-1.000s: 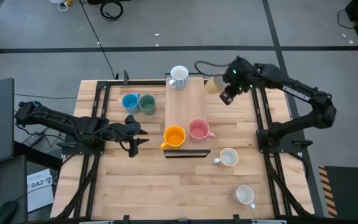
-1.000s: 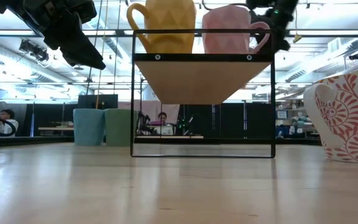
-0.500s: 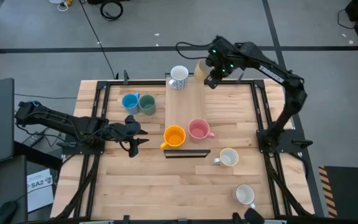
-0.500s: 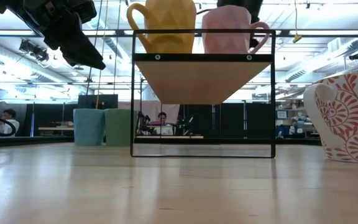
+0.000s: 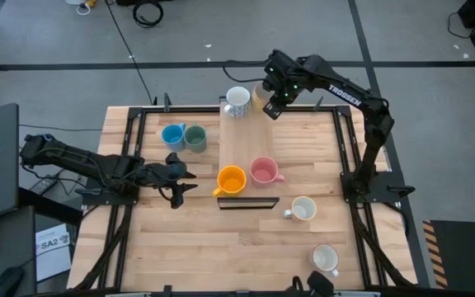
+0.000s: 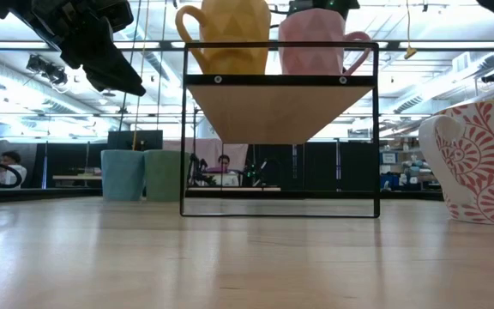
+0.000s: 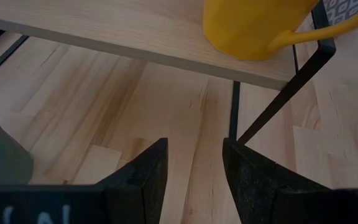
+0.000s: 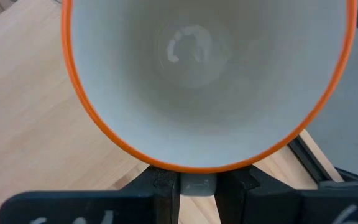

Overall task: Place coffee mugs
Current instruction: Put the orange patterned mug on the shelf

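My right gripper (image 5: 268,101) is shut on a cream mug with an orange rim (image 5: 260,92), over the far right corner of the wooden shelf board (image 5: 246,140), beside a white patterned mug (image 5: 237,101). An orange mug (image 5: 232,180) and a pink mug (image 5: 263,172) stand on the shelf's near end. Blue (image 5: 171,134) and grey-green (image 5: 194,137) mugs stand on the table left of the shelf. A cream mug (image 5: 303,209) and a white mug (image 5: 326,258) stand near right. My left gripper (image 5: 179,178) hovers open, left of the orange mug. My right gripper (image 8: 197,177) pinches the orange-rimmed mug between its two fingers, on a small grey part just outside the rim (image 8: 197,184); whether that is the handle I cannot tell. The mug's mouth (image 8: 197,56) faces back toward the wrist. The mug is tilted.
The shelf is a wooden board on a black wire frame (image 6: 280,137), raised above the table. A red-patterned white mug (image 6: 478,163) fills the low view's right side. Black rails (image 5: 134,157) run along both table sides. Bare wood lies across the near left of the table (image 5: 188,247).
My right gripper has carried the orange-rimmed mug toward the table's left and far edge, from right of the shelf to its far right corner beside the white patterned mug, turning as it went. My left arm has kept still.
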Controlling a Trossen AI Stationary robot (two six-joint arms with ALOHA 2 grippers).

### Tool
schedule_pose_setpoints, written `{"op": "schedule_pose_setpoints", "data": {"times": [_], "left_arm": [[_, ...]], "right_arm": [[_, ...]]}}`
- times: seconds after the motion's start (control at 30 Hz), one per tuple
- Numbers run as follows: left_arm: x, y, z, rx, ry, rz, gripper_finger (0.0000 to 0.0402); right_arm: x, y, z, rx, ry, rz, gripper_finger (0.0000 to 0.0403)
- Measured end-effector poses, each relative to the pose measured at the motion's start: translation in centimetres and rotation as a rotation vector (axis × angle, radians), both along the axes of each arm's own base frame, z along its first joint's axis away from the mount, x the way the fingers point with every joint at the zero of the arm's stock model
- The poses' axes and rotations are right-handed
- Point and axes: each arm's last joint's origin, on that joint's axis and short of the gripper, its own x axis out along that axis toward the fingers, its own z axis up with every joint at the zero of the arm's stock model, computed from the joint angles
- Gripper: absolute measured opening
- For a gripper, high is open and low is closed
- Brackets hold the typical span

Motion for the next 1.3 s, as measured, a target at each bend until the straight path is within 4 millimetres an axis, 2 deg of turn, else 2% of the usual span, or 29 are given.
{"op": "schedule_pose_setpoints", "data": {"times": [0.4, 0.77, 1.07, 1.3], "left_arm": [[0.0, 0.0, 0.0, 0.000, 0.000, 0.001, 0.0160], [0.0, 0.0, 0.0, 0.007, 0.001, -0.004, 0.0160], [0.0, 0.0, 0.0, 0.011, 0.002, -0.008, 0.0160], [0.0, 0.0, 0.0, 0.020, 0.003, -0.014, 0.0160]], "right_arm": [[-0.9, 0.9, 0.6, 0.028, 0.032, -0.007, 0.0074], [-0.1, 2.0, 0.7, 0.023, 0.025, 0.034, 0.0074], [0.3, 2.1, -0.4, 0.059, 0.036, 0.050, 0.0074], [0.5, 2.0, -0.5, 0.052, 0.025, 0.050, 0.0075]]}}
